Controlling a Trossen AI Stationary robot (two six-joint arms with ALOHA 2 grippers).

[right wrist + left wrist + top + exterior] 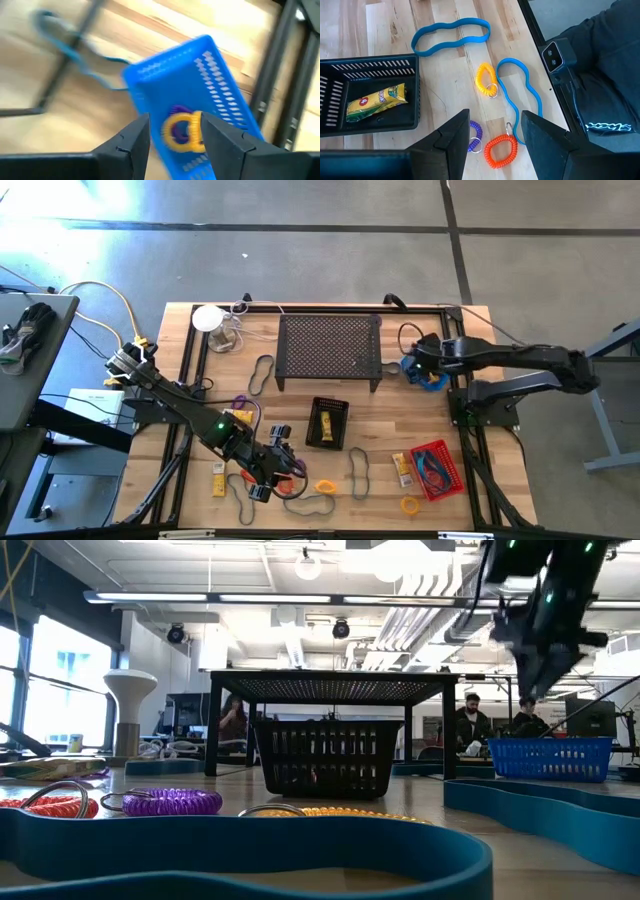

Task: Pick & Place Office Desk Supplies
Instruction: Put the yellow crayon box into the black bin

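While seen from above, left gripper (268, 470) high at the near edge, jaws spread over coiled rings, nothing held; right gripper (420, 366) above the blue basket (432, 380) beside the stand (329, 347), jaws parted, empty as far as can be told. Black basket (326, 423) mid-table with a yellow packet (326, 423) inside; red basket (436, 468) near the right, more packets and loops scattered along the near edge. At table height: purple ring (172, 802), orange ring (45, 806) and a yellow ring (330, 811) lying flat in the foreground, blue band (250, 845) curving across the front. From the left wrist: fingers (452, 140) apart, orange ring (501, 150) and purple ring (475, 136) just between them, yellow ring (486, 80) farther on. From the right wrist: fingers (135, 137) apart over the blue basket, a yellow and purple ring (182, 131) below, in it. Probably light, springy, soft coils; best pinched across one side of the coil, not at the metal loop; likely to flex and roll if nipped at the edge.
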